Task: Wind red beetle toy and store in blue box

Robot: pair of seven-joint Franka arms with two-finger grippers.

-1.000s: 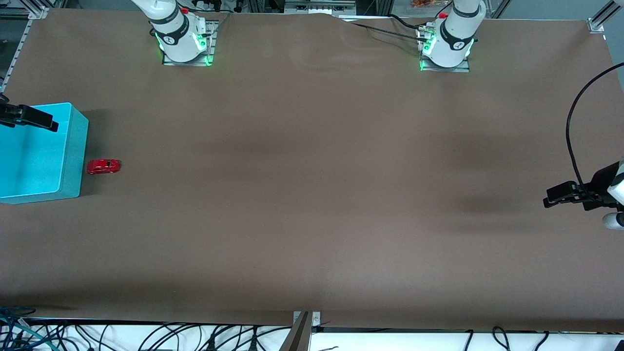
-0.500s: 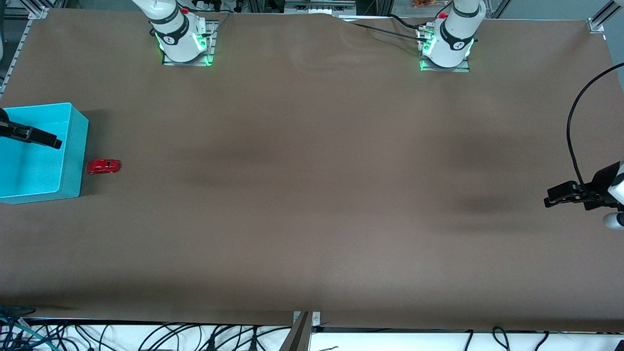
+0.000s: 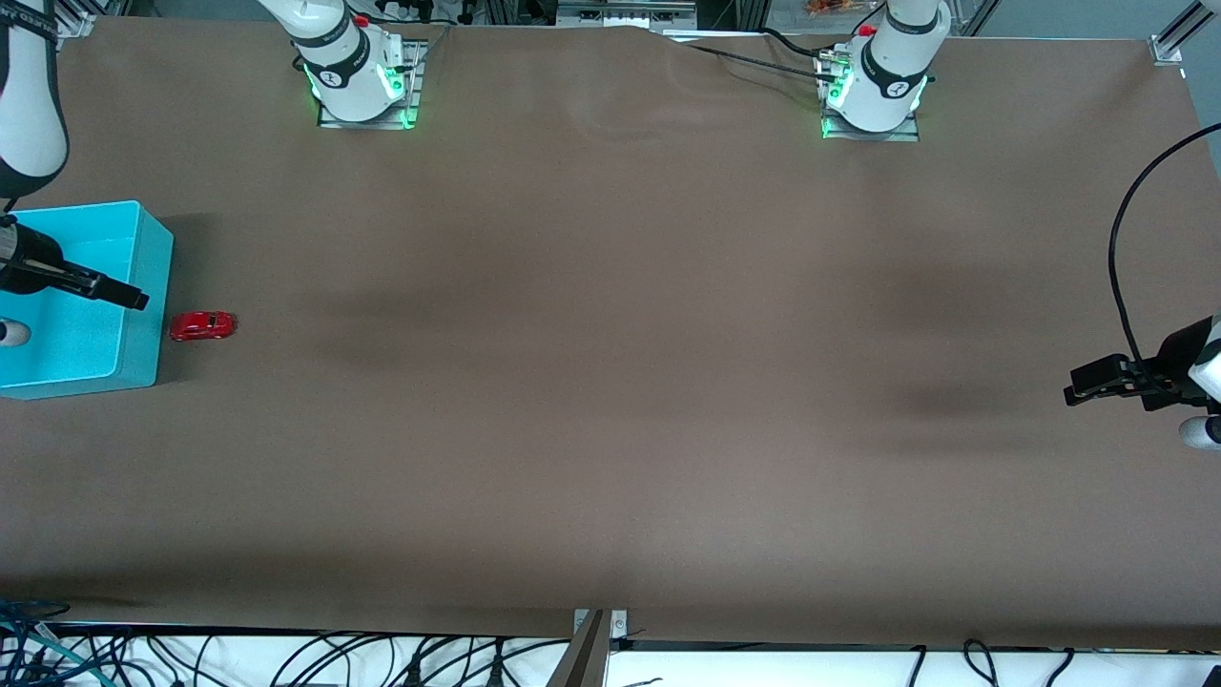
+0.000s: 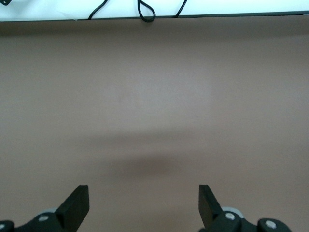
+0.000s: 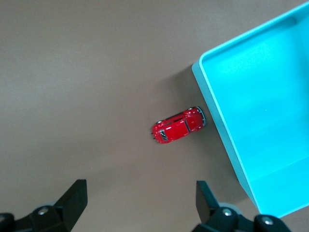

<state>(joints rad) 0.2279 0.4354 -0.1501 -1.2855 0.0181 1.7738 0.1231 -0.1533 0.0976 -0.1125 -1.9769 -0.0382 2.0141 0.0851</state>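
Note:
The red beetle toy (image 3: 202, 326) lies on the brown table, close beside the blue box (image 3: 143, 286) on its side toward the left arm's end. The box stands at the right arm's end of the table. My right gripper (image 3: 138, 299) is open and empty, over the box's wall next to the toy. In the right wrist view the toy (image 5: 178, 125) and the box (image 5: 260, 116) lie ahead of the open right gripper (image 5: 141, 191). My left gripper (image 3: 1070, 385) waits open and empty at the left arm's end; the left wrist view shows it (image 4: 144, 193) over bare table.
The brown table surface (image 3: 610, 363) stretches between the two grippers. A black cable (image 3: 1116, 267) loops above the left gripper. Cables hang along the table's front edge (image 3: 610, 630).
My right gripper has moved across the blue box toward the red beetle toy. The toy, the box and the left gripper have not moved.

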